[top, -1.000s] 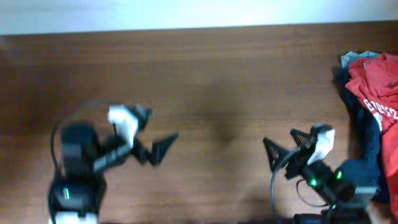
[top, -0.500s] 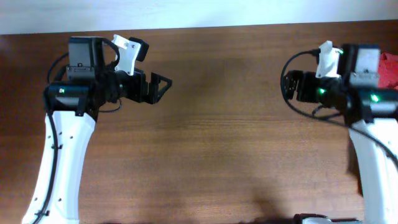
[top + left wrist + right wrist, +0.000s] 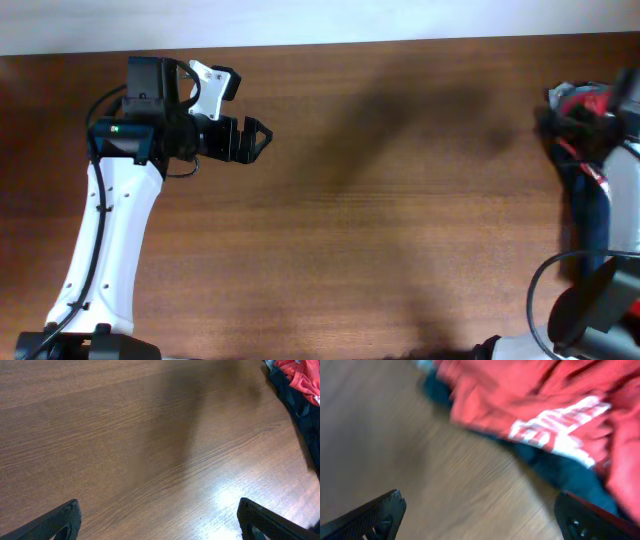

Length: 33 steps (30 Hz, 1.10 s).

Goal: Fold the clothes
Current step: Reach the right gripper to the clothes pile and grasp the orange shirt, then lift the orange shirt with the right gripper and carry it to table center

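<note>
Clothes, an orange-red lettered T-shirt heaped on navy cotton, lie unfolded at the right, so the wide-fingered right gripper hovers near them for a pick, while the left gripper, equally wide, idles well apart.

Dark wooden table, pale wall

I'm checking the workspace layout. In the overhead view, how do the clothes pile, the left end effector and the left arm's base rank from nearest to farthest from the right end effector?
From the right end effector:
1. clothes pile: right edge, directly by it.
2. left end effector: upper left.
3. left arm's base: bottom-left corner.
</note>
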Tool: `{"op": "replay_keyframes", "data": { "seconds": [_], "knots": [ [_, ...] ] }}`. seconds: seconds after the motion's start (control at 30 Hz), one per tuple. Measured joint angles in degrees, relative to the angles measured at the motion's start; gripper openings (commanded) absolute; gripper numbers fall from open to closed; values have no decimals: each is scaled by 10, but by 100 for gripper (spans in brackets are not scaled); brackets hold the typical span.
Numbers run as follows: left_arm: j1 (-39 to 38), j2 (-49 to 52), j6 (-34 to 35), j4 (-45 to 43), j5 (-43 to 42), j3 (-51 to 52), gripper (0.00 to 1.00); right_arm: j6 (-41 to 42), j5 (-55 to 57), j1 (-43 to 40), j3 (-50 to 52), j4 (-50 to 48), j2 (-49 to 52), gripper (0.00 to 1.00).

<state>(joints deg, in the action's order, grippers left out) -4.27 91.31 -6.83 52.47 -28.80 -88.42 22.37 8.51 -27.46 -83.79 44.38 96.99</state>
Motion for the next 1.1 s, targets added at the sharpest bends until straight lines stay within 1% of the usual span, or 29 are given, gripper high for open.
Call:
{"op": "replay_keyframes", "data": {
  "seconds": [0.1,0.17,0.3,0.37,0.47,0.53,0.57,0.6,0.63,0.67,0.7,0.73,0.77,0.87,0.97,1.1],
  "knots": [
    [0,0,0,2,2,0,99,2,-9,-66,0,-65,1,100],
    [0,0,0,4,5,0,99,3,-13,-95,0,-101,2,96],
    [0,0,0,6,19,0,100,3,-71,-159,-2,-179,31,91],
    [0,0,0,7,30,0,99,3,-101,-181,-10,-183,65,90],
    [0,0,0,7,40,0,99,-5,-127,-192,-40,-183,129,88],
    [0,0,0,7,48,0,100,-10,-137,-192,-60,-181,164,84],
    [0,0,0,7,52,0,99,-14,-143,-192,-69,-182,186,78],
    [0,0,0,7,53,0,99,-14,-145,-192,-72,-183,196,68],
    [0,0,0,7,55,0,100,-17,-149,-192,-74,-188,205,61],
    [0,0,0,7,56,0,100,-21,-149,-192,-75,-189,211,45],
    [0,0,0,7,57,0,99,-17,-151,-192,-76,-191,218,21],
    [0,0,0,7,57,0,99,-18,-153,-192,-78,-192,224,9],
    [0,0,0,7,58,0,99,-19,-153,-192,-79,-187,228,4],
    [0,0,0,7,58,0,99,-18,-153,-192,-81,-175,234,4],
    [0,0,0,7,59,0,99,-18,-153,-192,-113,-135,234,4],
    [0,0,0,-1,59,0,99,-40,-155,-186,-245,-15,224,4]
  ]
}}
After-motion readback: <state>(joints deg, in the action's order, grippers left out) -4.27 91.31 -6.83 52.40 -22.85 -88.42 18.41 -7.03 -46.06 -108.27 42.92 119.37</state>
